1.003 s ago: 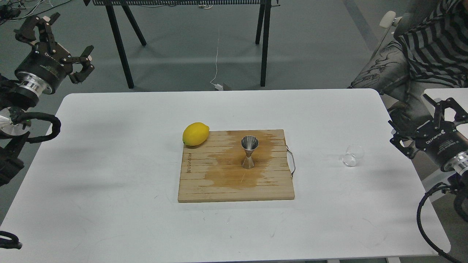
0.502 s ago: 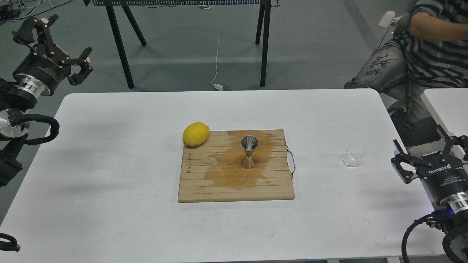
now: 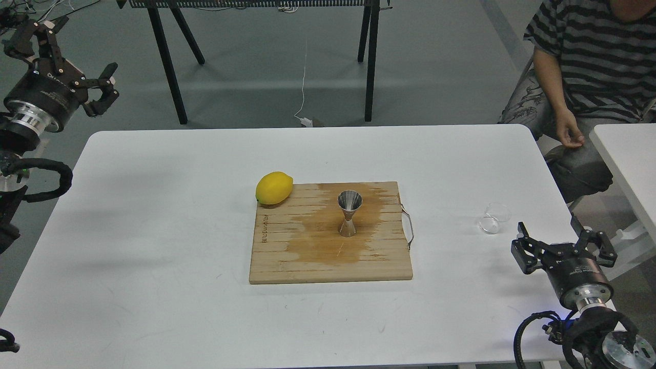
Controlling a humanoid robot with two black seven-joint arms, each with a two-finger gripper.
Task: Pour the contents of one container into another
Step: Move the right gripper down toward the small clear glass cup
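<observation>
The clear glass cup [image 3: 495,219] is on the white table [image 3: 154,205] at the right, standing upright. The steel jigger [image 3: 349,214] stands upright on a wooden board [image 3: 328,266], in the middle of a dark wet stain. My right gripper [image 3: 559,237] is open and holds nothing. It hovers near the table's front right corner, on the near side of the cup and a little to its right, not touching it. My left gripper [image 3: 82,48] is open and empty, raised beyond the table's far left corner, far from both vessels.
A yellow lemon [image 3: 274,188] rests at the board's far left corner. A metal handle [image 3: 408,225] sticks out of the board's right side. A person in a striped shirt [image 3: 579,66] sits at the back right beside a second white table [image 3: 625,154]. Black table legs [image 3: 169,61] stand behind.
My right gripper has dropped and swung left, from the table's right edge to its front right corner. My left gripper drifted slightly left. The person shifted in the seat.
</observation>
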